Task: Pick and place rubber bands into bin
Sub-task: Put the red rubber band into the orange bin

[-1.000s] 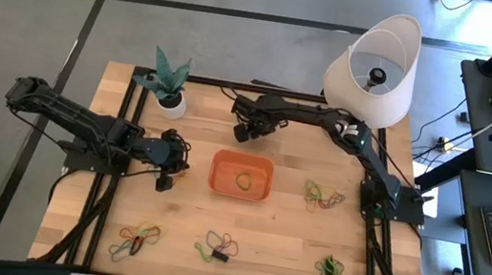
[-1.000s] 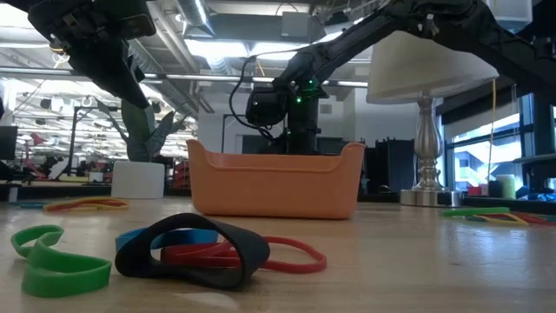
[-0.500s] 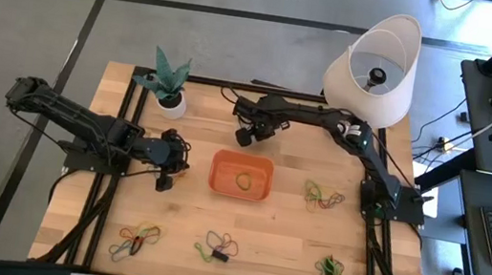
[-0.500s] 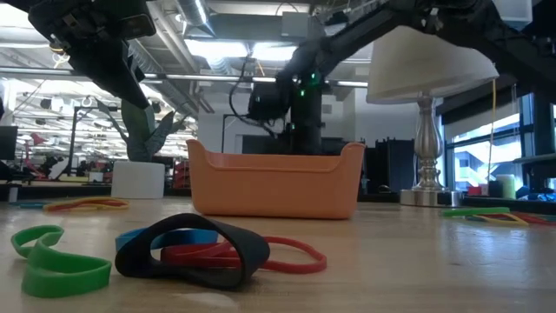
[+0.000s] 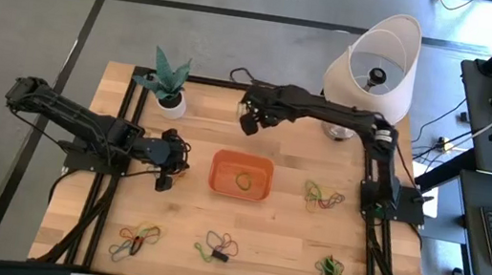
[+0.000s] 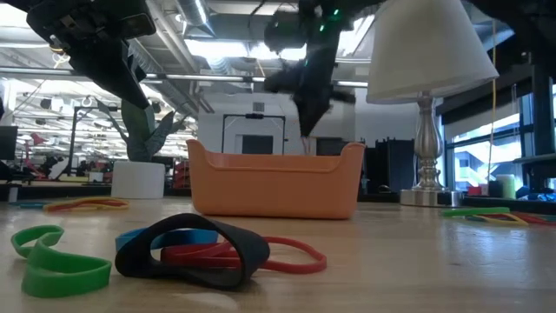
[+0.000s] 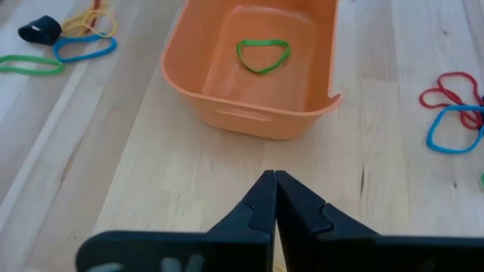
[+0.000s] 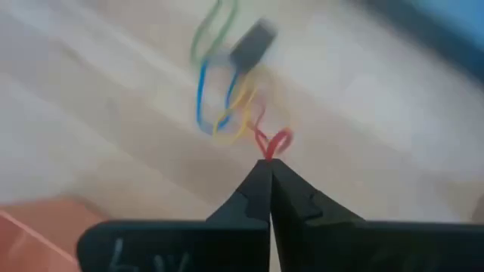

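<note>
The orange bin [image 5: 242,175] sits near the middle of the wooden bench [image 5: 260,246], its shallow plastic walls smooth and its corners rounded, with one green rubber band [image 7: 262,55] lying flat on its floor. Bare planks surround it on every side; the nearest clusters of rubber bands [image 5: 323,197] lie to its right, and three more lie along the front edge: a red-and-orange tangle [image 5: 136,239], a mixed group with a black loop [image 5: 218,245] and a green-and-black knot [image 5: 331,267]. The left end effector [image 5: 167,167] hangs just left of the bin, its fingers pressed together with nothing visible between them, the tips pointing at the bin's near wall in the left wrist view. The right end effector [image 5: 247,119] is behind the bin, near the back edge between the potted plant [image 5: 169,81] and the white lamp [image 5: 374,59]. Since the earlier frames it has risen almost straight up, showing high above the bin in the low view. Its fingers are closed, and a thin red loop [image 8: 274,142] shows right at their tips in the right wrist view; whether it is pinched there cannot be told.
</note>
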